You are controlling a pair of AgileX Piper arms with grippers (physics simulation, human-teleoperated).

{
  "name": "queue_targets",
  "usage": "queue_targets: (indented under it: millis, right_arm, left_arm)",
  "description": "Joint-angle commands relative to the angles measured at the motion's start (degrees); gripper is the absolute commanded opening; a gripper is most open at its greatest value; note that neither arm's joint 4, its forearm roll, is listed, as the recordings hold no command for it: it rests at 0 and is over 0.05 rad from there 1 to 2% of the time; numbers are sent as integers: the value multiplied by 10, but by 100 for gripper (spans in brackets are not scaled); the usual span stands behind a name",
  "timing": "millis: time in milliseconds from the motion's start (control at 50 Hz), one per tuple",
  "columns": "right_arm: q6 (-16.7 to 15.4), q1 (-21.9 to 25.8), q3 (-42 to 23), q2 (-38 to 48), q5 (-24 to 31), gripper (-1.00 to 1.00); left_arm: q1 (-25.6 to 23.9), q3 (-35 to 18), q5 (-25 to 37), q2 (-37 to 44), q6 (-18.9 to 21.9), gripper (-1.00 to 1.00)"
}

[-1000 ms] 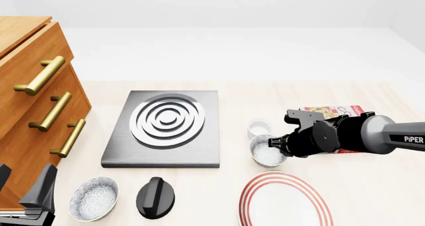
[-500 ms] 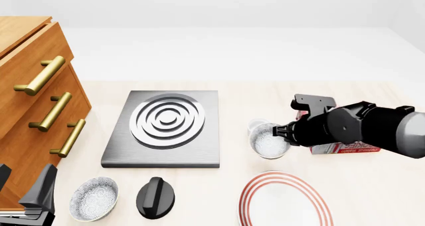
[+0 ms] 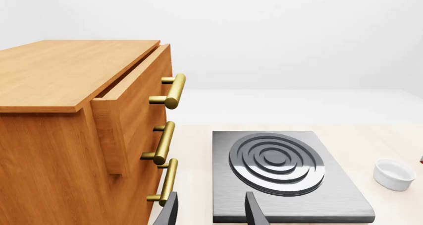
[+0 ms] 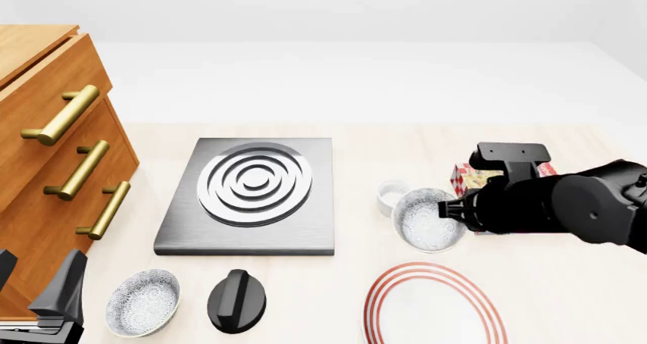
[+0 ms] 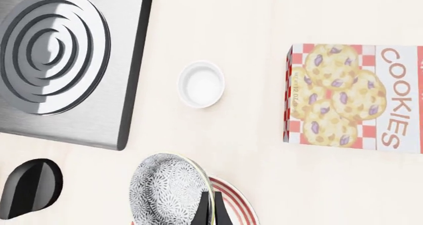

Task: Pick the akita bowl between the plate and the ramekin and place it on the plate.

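The akita bowl (image 4: 425, 223) hangs above the table, tilted, with its speckled inside facing the camera. My right gripper (image 4: 452, 211) is shut on its rim. In the right wrist view the bowl (image 5: 166, 189) shows its patterned outside, pinched by the dark fingers (image 5: 209, 211), with the plate's red rings (image 5: 233, 205) just beyond it. The plate (image 4: 432, 306) lies at the front of the table, below and in front of the bowl. The white ramekin (image 4: 390, 194) stands just behind the bowl. My left gripper (image 4: 39, 285) stays open at the front left corner, holding nothing.
A steel burner slab (image 4: 253, 192) lies left of centre, beside a wooden drawer cabinet (image 4: 56, 170) with brass handles. A look-alike bowl (image 4: 142, 301) and a black knob (image 4: 235, 300) sit at the front left. A cookie box (image 5: 350, 98) lies right of the ramekin.
My right gripper has lifted the akita bowl off the table and carried it a little to the right, tilting it. The ramekin now shows behind it. The left arm has not moved.
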Motion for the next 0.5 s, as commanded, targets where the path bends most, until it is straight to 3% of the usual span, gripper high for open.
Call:
queue_targets:
  millis: [20, 180, 320, 500]
  right_arm:
    - [-35, -7, 56, -64, 13, -100]
    - [-43, -9, 104, -74, -10, -100]
    - [-68, -18, 134, -64, -35, -100]
    - [-55, 7, 175, -46, -76, -100]
  left_arm:
    - [0, 0, 0, 0, 0, 100]
    - [0, 0, 0, 0, 0, 100]
    - [0, 0, 0, 0, 0, 100]
    - [0, 0, 0, 0, 0, 100]
